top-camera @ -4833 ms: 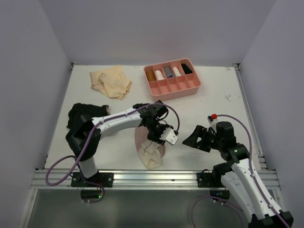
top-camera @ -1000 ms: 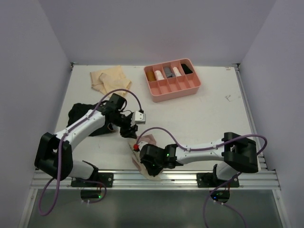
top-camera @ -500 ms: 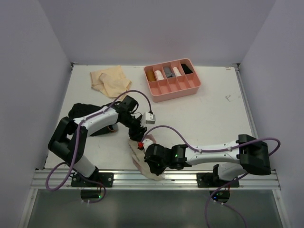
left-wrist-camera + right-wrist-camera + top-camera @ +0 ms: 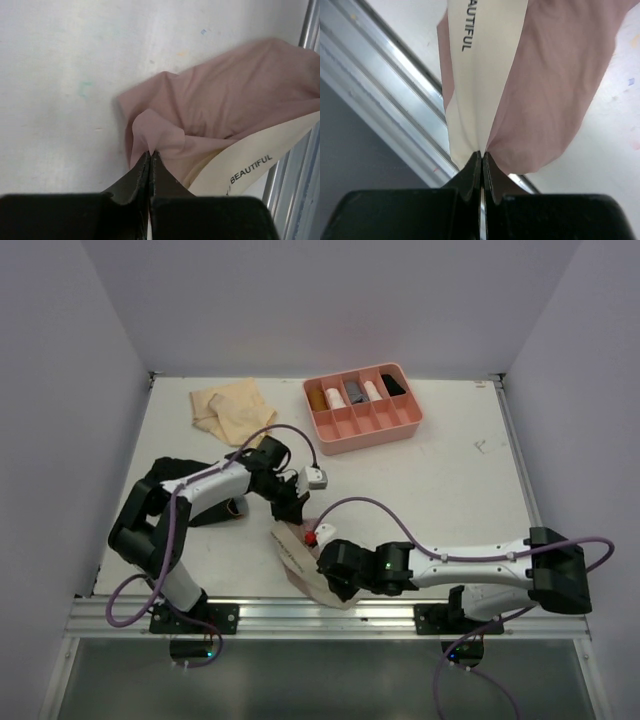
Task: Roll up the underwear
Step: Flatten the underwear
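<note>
The pink underwear [image 4: 225, 110], pinched at opposite ends by the closed left gripper [image 4: 150, 152] and closed right gripper [image 4: 482, 154], is best drawn flat and taut before rolling.

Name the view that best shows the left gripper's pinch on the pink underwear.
Left wrist: the left gripper is shut on a raised fold of the pink underwear. Top external shows it small, partly hidden; right wrist shows only the garment's other end.

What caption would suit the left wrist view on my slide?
Left gripper shut on a raised fold of the dusty pink cloth underwear, beside its cream band printed BEAUTIFUL.
</note>
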`<state>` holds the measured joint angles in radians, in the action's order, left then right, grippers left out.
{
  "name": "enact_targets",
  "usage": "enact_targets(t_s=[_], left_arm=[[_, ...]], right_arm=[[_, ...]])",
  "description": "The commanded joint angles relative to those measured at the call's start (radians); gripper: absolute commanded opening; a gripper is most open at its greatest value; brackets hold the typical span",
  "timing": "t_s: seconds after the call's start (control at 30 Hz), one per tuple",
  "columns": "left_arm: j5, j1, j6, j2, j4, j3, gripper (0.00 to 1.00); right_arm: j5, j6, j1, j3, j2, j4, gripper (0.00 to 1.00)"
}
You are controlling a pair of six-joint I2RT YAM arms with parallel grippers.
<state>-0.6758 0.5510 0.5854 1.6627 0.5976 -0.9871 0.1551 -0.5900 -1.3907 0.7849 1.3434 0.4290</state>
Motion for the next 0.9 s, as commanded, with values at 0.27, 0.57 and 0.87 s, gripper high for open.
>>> enact_targets(t_s=[0.27,0.57,0.87], left_arm=[[-0.131,-0.253,0.078,-0.145,-0.012,-0.156,0.00],[0.116,-0.267,0.274,-0.314,0.010,0.183,0.06],[-0.010,-0.396,0.278,-0.296,0.074,0.142,0.43]], right_arm=[[0.037,0.242,0.229,0.154,-0.038,0.148,0.00],[-0.072,0.260,0.086,0.140,0.210,0.048,0.00],[-0.012,0.260,-0.060,0.186,0.321,0.069,0.00]])
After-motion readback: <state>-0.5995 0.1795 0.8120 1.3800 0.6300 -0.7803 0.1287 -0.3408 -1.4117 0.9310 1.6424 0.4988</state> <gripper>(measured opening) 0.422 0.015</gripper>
